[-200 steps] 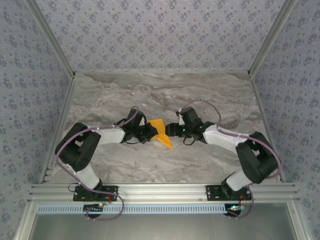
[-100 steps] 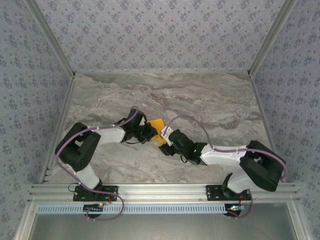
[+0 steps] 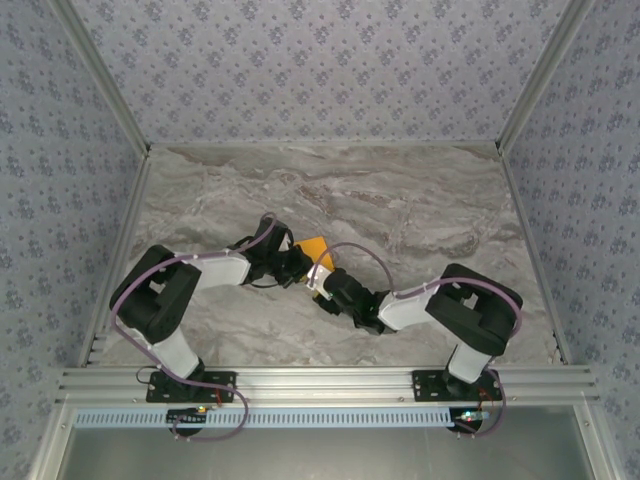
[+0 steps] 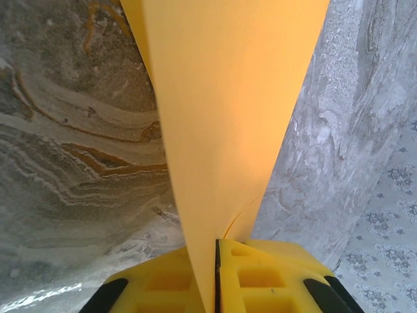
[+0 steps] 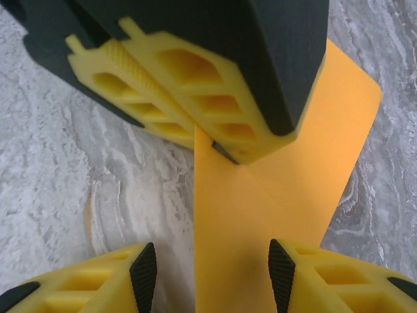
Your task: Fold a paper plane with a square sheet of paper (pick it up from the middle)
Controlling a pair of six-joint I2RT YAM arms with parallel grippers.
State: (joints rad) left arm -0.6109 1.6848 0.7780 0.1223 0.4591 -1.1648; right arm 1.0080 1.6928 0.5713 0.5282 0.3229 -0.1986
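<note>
The orange sheet of paper (image 3: 314, 246) is folded into a narrow creased shape and held up off the marble table. My left gripper (image 3: 303, 268) is shut on the middle of its left edge. In the left wrist view the paper (image 4: 228, 98) runs away from the pinched yellow fingers of the left gripper (image 4: 217, 264). My right gripper (image 3: 322, 284) sits just in front of the left one. In the right wrist view the right gripper (image 5: 212, 274) is open, with the paper (image 5: 260, 208) lying between its black pads. A gap shows on the left side. The left gripper's fingers (image 5: 215, 104) clamp the paper just beyond.
The grey marble table (image 3: 400, 200) stretches behind and to both sides of the arms. Patterned walls with aluminium posts enclose it. A metal rail (image 3: 330, 382) runs along the near edge at the arm bases.
My right arm swung from the paper's right side round to its near end, and its jaws narrowed around the paper. The left gripper held still with the paper.
</note>
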